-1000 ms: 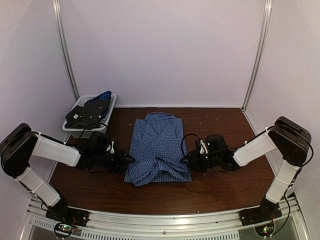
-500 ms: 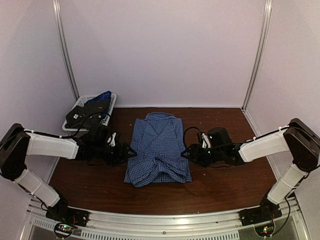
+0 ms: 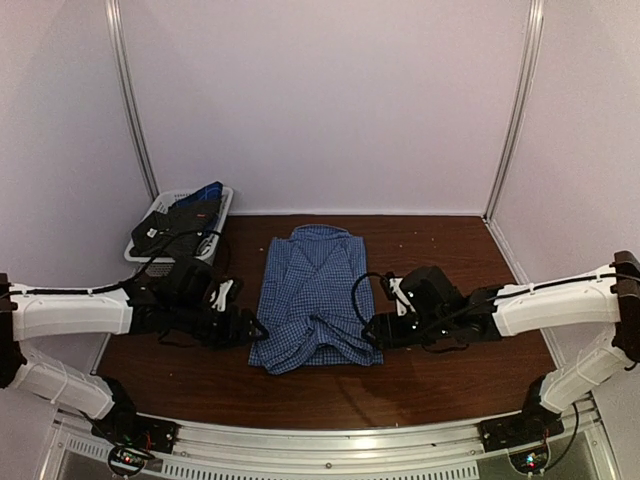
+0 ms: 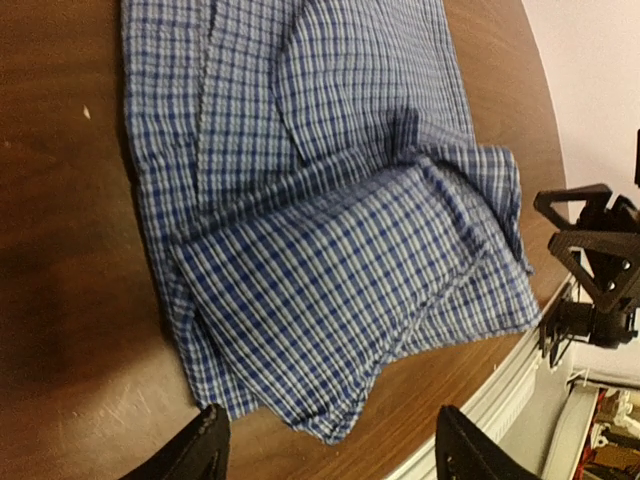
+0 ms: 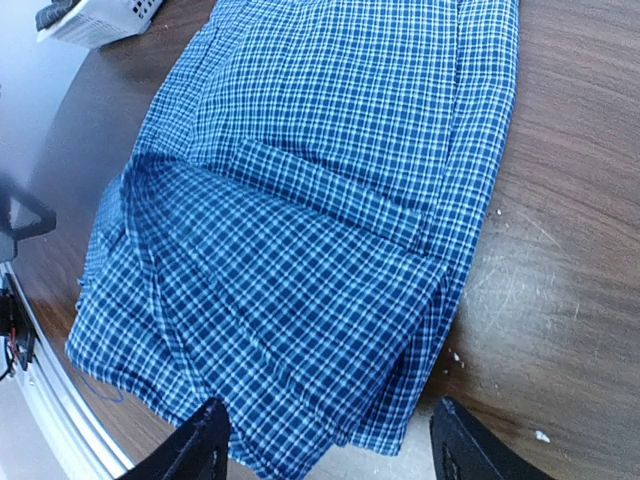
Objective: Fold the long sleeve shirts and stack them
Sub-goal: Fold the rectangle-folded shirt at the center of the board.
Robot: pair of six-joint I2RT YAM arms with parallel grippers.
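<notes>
Looking at the checked shirt (image 3: 318, 300) first: we've got one blue-and-white button-front lying flat on the brown bench (image 3: 450, 250), to the right of the white basket (image 3: 148, 222) and a bit nearer the arm bases than it. It's folded into a narrow upright rectangle. The collar is at the end closest to the basket's level, and the bottom hem is at the end furthest from it. The sleeves are folded in and cross over each other on the lower part, so that end looks lumpy and layered. From the left wrist camera the shirt (image 4: 330, 230) shows a sleeve panel lying diagonally across the body. The right wrist camera shows the same shirt (image 5: 320, 230) with a folded flap over its near corner.

The left gripper (image 3: 258, 328) sits low over the bench between the basket and the shirt, with its tips right at the shirt's lower edge on the basket side. Its jaws are spread wide with nothing pinched, and in its own view the gripper (image 4: 330, 455) just frames the shirt's corner. The right gripper (image 3: 368, 330) is on the side of the shirt away from the basket, at the opposite lower edge. It's spread wide too and holds nothing. Its own view (image 5: 325, 450) shows the same.

The basket itself holds a heap of dark clothes (image 3: 190, 225), and we can't make out what they are.
</notes>
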